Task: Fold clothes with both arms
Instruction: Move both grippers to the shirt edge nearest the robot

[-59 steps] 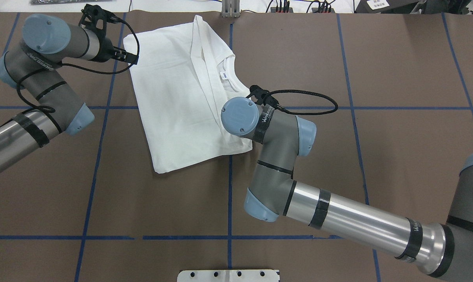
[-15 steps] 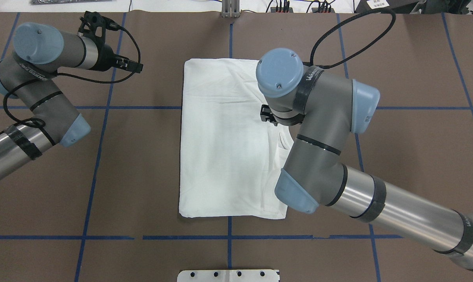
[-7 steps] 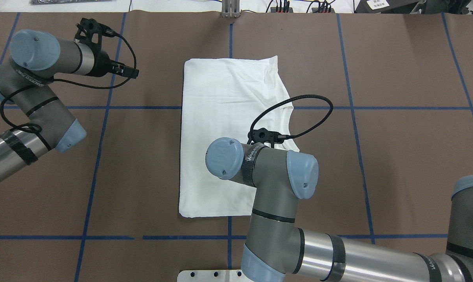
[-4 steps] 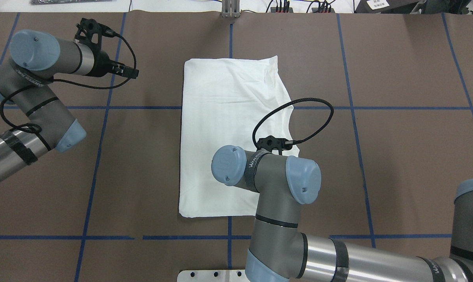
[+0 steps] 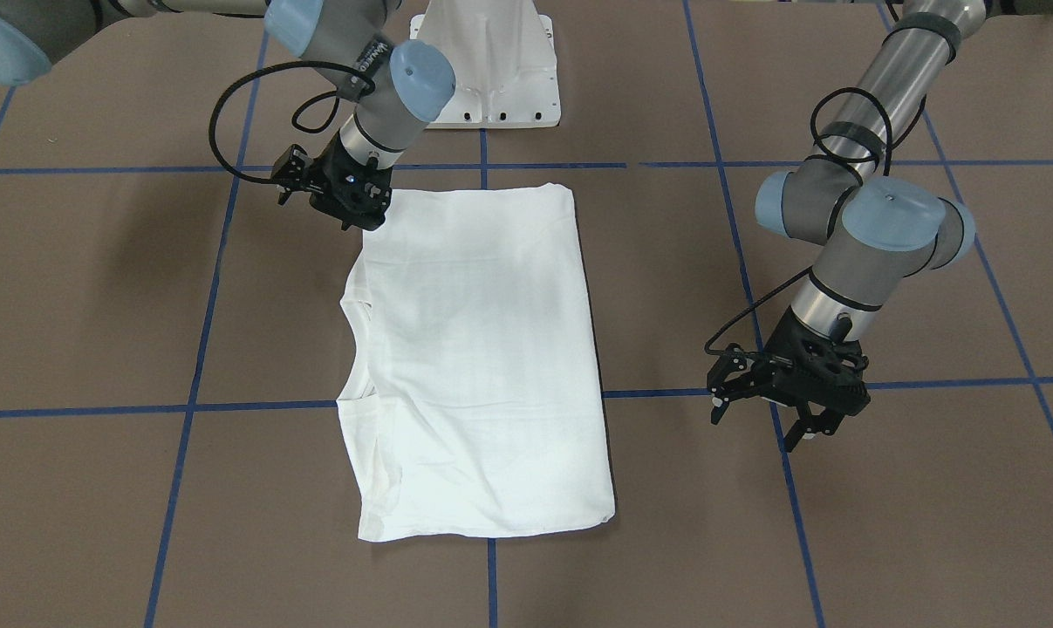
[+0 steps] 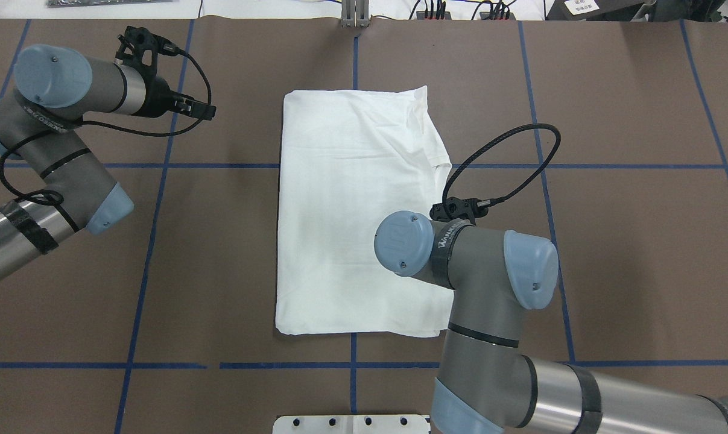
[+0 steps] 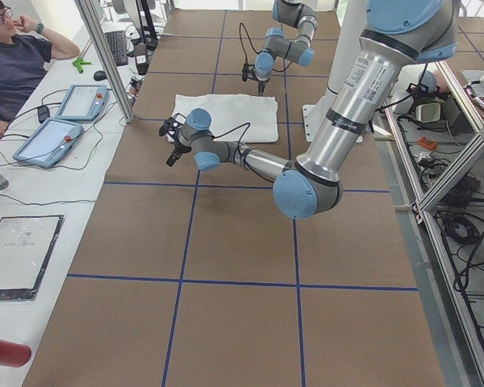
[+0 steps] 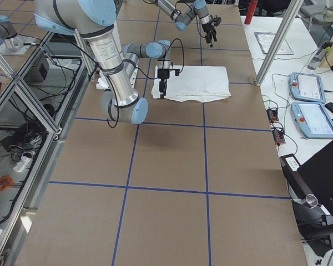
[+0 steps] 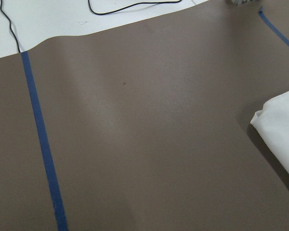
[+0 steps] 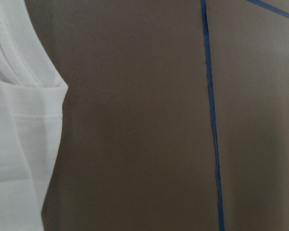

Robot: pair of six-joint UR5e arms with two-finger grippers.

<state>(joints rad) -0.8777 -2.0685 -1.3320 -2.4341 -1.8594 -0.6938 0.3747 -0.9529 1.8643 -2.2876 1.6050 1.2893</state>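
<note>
Seen from the front-facing camera, the white T-shirt (image 5: 478, 349) lies flat in the middle of the brown bench (image 5: 99, 305), folded to a long rectangle. Its short near edge is at the lower centre of the frame, just above a blue tape line (image 5: 492, 576). The round collar makes a small notch in the left long edge. No printed text shows on the upper side.

At the lower right of the frame, well apart from the shirt, the left tool (image 5: 810, 432) hangs over bare bench. Its fingers are wide open and they hold nothing. The left arm (image 5: 866, 227) rises from it to the upper right corner.

Farther back, at the upper left, the right tool (image 5: 360, 218) points down at the far left corner of the shirt. Its fingers are spread wide, and they do not touch the cloth. The right arm (image 5: 386, 78) goes up from it to the top left. Behind it, at the top centre, stands the white pedestal base (image 5: 491, 61).
</note>
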